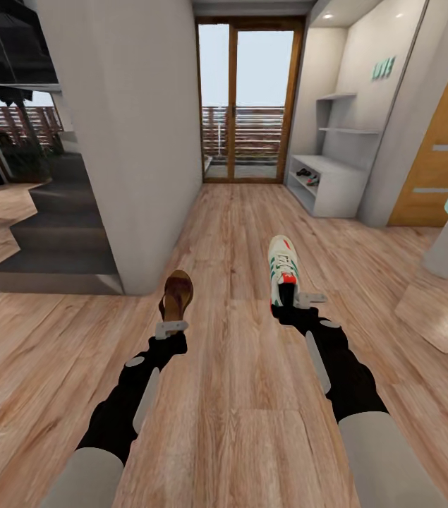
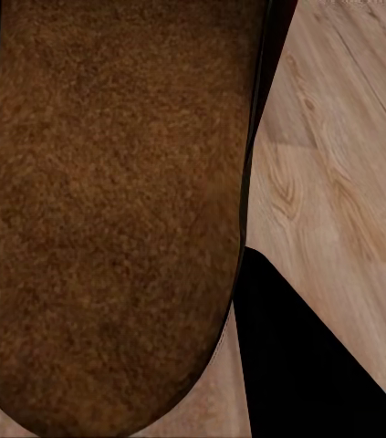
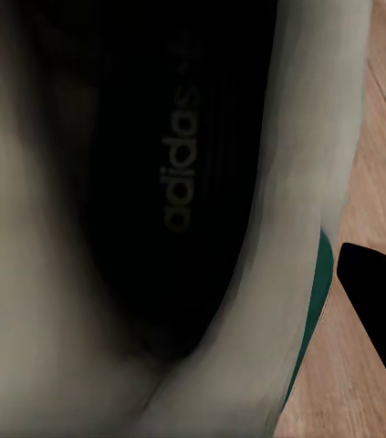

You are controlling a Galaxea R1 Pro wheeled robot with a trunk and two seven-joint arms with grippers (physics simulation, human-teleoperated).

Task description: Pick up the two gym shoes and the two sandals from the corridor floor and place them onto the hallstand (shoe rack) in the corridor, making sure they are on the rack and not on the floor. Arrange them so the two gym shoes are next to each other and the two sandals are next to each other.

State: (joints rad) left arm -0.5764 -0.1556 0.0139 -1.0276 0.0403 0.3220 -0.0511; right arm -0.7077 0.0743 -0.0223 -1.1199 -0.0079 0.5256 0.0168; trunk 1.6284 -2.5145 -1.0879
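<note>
Left side: grey steps (image 1: pixel 54 247) and a grey wall (image 1: pixel 132 141) border the wood-plank floor (image 1: pixel 238 395). The left gripper (image 1: pixel 172 326) holds a brown sandal (image 1: pixel 176 296) by its heel, jaws pinching it, toe pointing ahead; the left wrist view shows its dark insole (image 2: pixel 110 210) close up. Centre, far end: a glazed door (image 1: pixel 248 102). The right gripper (image 1: pixel 300 302) holds a white sneaker (image 1: pixel 283 271) with green stripes by its heel — jaws pinching it; its inner sole (image 3: pixel 156 182) reads "adidas". Far right: the pale shoe rack (image 1: pixel 336 183) stands against the wall, well apart from both grippers — something small sits on its lower shelf, too small to identify.
</note>
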